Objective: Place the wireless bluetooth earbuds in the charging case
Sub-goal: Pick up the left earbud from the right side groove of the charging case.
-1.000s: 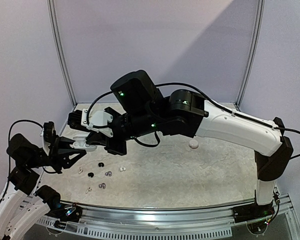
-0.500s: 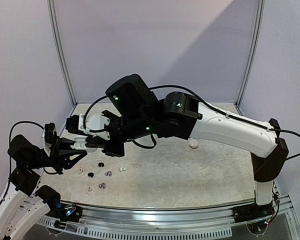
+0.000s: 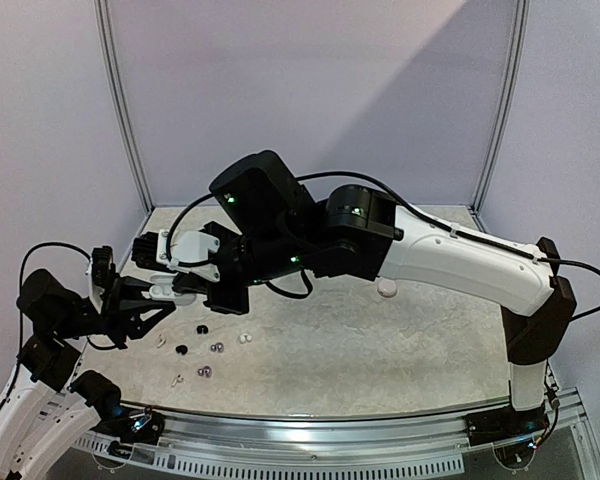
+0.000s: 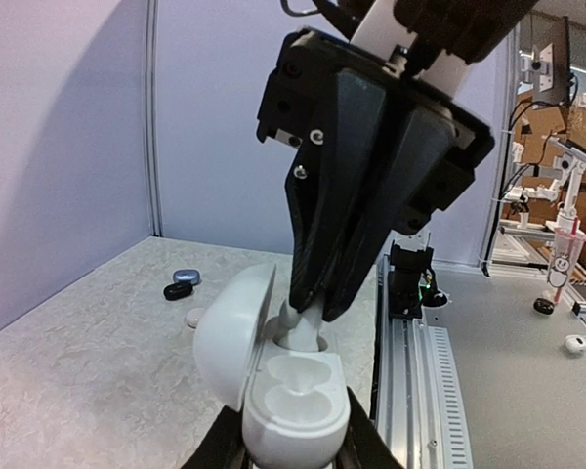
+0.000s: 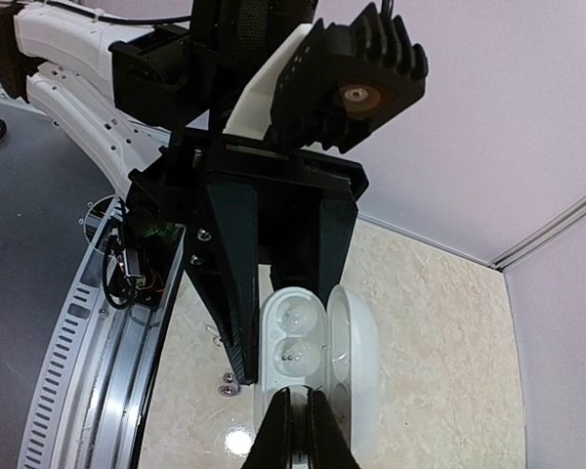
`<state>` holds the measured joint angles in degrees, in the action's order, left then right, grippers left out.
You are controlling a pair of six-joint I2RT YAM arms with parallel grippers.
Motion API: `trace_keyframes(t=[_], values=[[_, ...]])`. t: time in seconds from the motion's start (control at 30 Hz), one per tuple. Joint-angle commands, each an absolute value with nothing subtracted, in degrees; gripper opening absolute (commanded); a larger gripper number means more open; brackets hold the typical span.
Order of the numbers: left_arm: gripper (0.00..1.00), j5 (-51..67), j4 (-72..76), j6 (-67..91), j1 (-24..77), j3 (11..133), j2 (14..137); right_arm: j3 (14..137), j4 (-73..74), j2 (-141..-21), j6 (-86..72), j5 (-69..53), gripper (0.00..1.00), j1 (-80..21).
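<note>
Moved: the right gripper point(image 4: 314, 305) has swung left and sunk a little, so its tips now stand over the charging case point(image 4: 291, 396). The left gripper point(image 3: 148, 298) and the case have barely shifted.
Unmoved: the loose earbuds point(image 3: 218, 348) lie scattered on the table point(image 3: 380, 340) below, as before.
Meaning: insertion looks to be underway at one well, and most buds are not yet in.
Left claw: clamped on the case body from both sides, holding it clear above the table.
Right claw: fingers pressed together. A small white piece point(image 4: 297, 328) shows just under the tips at the far well in the left wrist view, probably a bud. I cannot tell whether it is pinched or already let go.
Case location: in the air at the left side of the table, under the right fingertips.
Case facing: wells upward, and the near well point(image 4: 295, 376) is empty.
Lid: the lid point(image 4: 230, 344) is swung open and stands beside the body, to the left in the left wrist view.
Long axis: runs along the left fingers, away from that wrist camera.
White piece axis: seems near upright, but I can't be sure.
</note>
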<state>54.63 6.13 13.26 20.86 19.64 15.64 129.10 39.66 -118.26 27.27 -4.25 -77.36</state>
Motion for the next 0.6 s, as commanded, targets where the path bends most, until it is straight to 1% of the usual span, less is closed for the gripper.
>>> trace_keyframes(t=[0.0,0.23,0.57], values=[[0.00,56.43,9.00,10.99,21.88,19.34,14.30,129.29,40.99,-118.17,24.96,-5.79,0.01,-76.45],[0.00,56.46,5.50,7.41,21.88,19.76,12.75,124.45,34.63,-114.70,20.46,-10.53,0.00,-74.87],[0.00,56.55,5.28,7.12,21.89,19.64,12.57,122.94,31.93,-113.74,19.26,-10.46,0.00,-74.70]])
